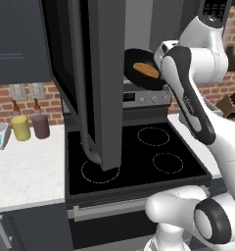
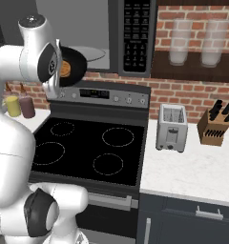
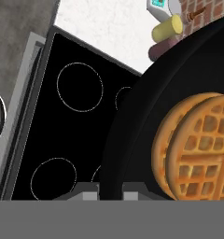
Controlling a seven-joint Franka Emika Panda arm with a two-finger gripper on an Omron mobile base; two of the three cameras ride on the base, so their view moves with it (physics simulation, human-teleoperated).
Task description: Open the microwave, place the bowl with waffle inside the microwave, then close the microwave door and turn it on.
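The gripper [image 3: 111, 193] was clamped on the rim of the black bowl [image 1: 139, 73], held tilted in the air above the stove [image 1: 139, 157] beside the open microwave door [image 1: 102, 73], the waffle [image 1: 146, 70] inside it.

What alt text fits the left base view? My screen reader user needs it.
The robot's gripper holds a tilted black bowl with a waffle high above the stove, beside the swung-open microwave door. Yellow and maroon cups stand on the left counter.
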